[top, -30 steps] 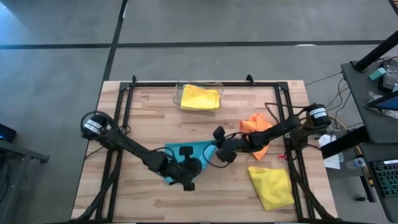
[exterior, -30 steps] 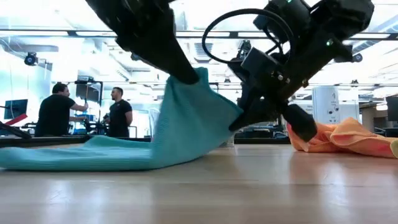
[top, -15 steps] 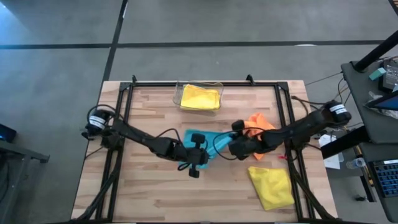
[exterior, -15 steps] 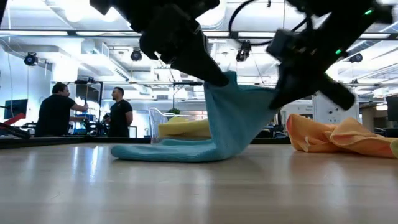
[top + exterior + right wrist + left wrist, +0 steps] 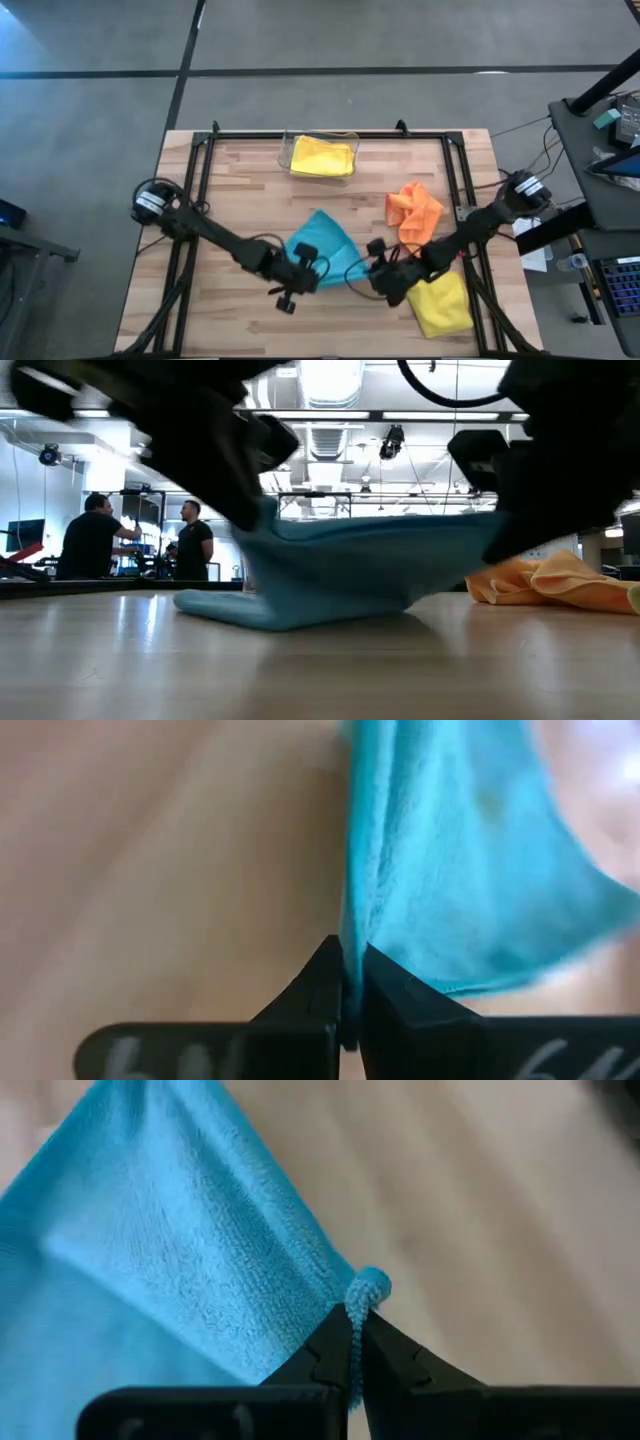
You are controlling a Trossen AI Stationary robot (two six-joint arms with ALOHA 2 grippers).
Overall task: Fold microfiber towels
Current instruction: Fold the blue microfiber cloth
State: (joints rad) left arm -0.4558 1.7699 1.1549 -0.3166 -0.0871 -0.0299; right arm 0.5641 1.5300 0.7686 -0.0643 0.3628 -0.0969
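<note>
Wooden butcher-block table (image 5: 230, 190) on grey floor, black frame rails along edges; open workshop room beyond in low view, two people (image 5: 88, 540) standing far left by equipment.

Left gripper (image 5: 297, 272) low at table's front middle, fingers pinched together on one corner of light blue towel (image 5: 320, 245); in left wrist view tips (image 5: 352, 1342) clamped on a small bunched nub of blue cloth, rest of towel fanning away from tips over bare wood.

Right gripper (image 5: 377, 277) just beside, to the right, fingers likewise pressed together on the opposite corner of same towel; in right wrist view tips (image 5: 347, 982) closed on towel edge, cloth hanging away in a fold.

Towel spanned between both grippers, near edge lifted off table, far part resting on wood and pointing toward back; in low view blue cloth (image 5: 350, 570) stretched level between the two dark arms, bottom sagging onto tabletop.

Count: four towels seen; one light blue, held; one orange towel (image 5: 412, 211) crumpled right of centre, behind right arm, apart from blue one; two yellow; one yellow towel (image 5: 443, 305) flat at front right corner, partly under right arm; second yellow towel (image 5: 322, 156) folded inside clear plastic bin (image 5: 289, 160) at back middle; one bin.
</note>
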